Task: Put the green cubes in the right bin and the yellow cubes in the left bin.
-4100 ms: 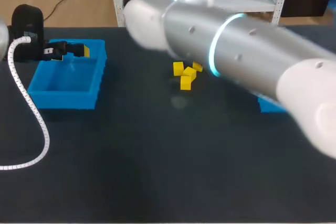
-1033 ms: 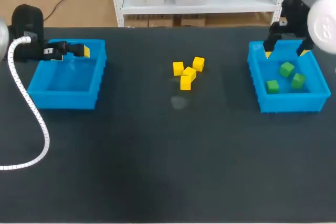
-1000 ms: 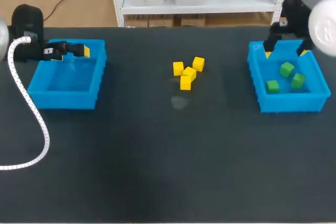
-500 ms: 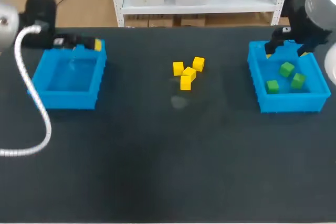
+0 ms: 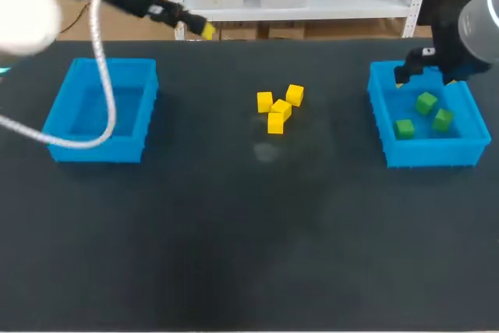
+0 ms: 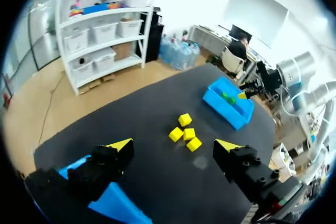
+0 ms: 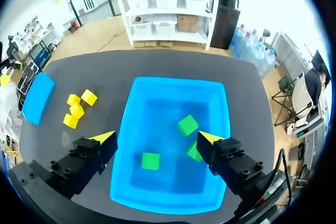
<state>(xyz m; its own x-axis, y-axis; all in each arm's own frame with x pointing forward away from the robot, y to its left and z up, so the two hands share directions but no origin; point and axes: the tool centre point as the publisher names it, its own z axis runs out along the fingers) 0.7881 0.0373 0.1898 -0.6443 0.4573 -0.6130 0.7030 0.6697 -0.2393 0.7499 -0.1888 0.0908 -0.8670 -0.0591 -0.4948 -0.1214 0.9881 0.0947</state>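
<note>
At the left side of the worktop [image 5: 249, 255], the left bin [image 5: 97, 150] is sitting with no cube showing inside, and a white ribbed hose [image 5: 102, 91] from our left arm is draping across it. We are moving our left gripper [image 5: 204, 29] above the far edge of the worktop, just past the far right corner of that bin. In the left wrist view this gripper [image 6: 173, 145] is spreading its fingers wide and gripping nothing. Four yellow cubes [image 5: 277, 108] are lying close together on the worktop's middle, towards its far edge and well apart from both bins; the left wrist view is showing the yellow cubes [image 6: 185, 132] ahead of the fingers. Near the right edge, the right bin [image 5: 425, 155] is holding three green cubes [image 5: 426, 103], each lying apart from the others. We are keeping our right gripper [image 5: 425, 76] above the far part of that bin. In the right wrist view its fingers [image 7: 155, 138] are standing wide apart, holding nothing, over the green cubes [image 7: 187, 125].
</note>
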